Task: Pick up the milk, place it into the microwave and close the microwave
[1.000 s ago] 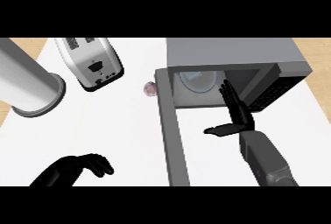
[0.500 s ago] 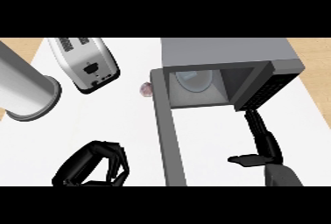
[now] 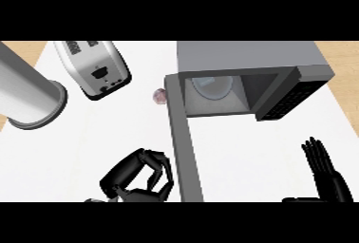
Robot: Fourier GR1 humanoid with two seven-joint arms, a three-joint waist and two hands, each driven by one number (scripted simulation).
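In the head view, the microwave (image 3: 245,80) stood open at upper right, its door (image 3: 184,156) swung toward the frame's bottom. No milk carton showed. The left hand (image 3: 136,175), clenched and empty, sat nearest the door; the right hand (image 3: 324,168) rested released at lower right.

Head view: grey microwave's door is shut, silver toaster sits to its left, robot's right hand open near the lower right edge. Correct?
Not quite. The head view shows the grey microwave with its door swung open, exposing the cavity. The rest holds: the silver toaster sits to its left, and the right hand is open near the lower right edge.
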